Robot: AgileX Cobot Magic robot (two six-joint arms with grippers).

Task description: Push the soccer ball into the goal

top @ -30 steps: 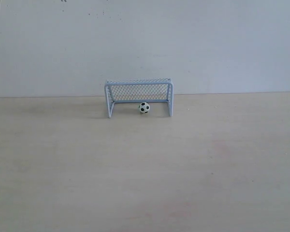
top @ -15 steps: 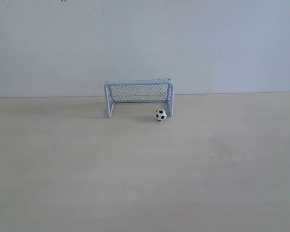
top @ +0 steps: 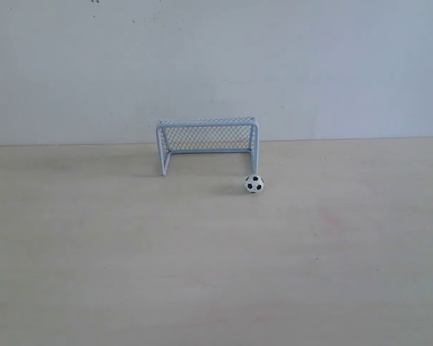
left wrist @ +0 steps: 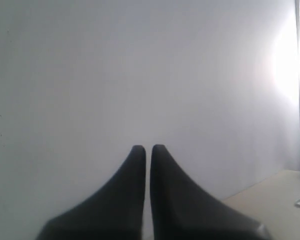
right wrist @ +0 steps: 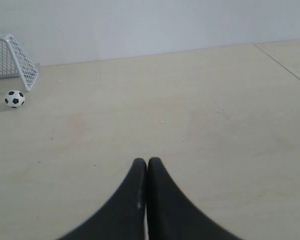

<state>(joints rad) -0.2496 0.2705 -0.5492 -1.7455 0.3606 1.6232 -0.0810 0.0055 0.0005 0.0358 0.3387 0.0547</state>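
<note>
The soccer ball (top: pixel 254 184), tiny and white with black patches, rests on the table just outside the goal (top: pixel 208 145), in front of its right post. The pale blue-white goal stands at the table's back edge against the wall. The right wrist view also catches the soccer ball (right wrist: pixel 14 98) beside the goal's (right wrist: pixel 10 57) post, far from my right gripper (right wrist: pixel 147 161), which is shut with nothing in it. My left gripper (left wrist: pixel 148 148) is shut too, facing a plain white wall. Neither arm appears in the exterior view.
The light wooden table (top: pixel 216 259) stretches wide in front of the goal. A white wall (top: pixel 216 65) rises behind it. A seam or table edge (right wrist: pixel 282 62) runs along one side in the right wrist view.
The ball has rolled out of the goal mouth, moving right and toward the camera, from inside the frame to a spot in front of the right post.
</note>
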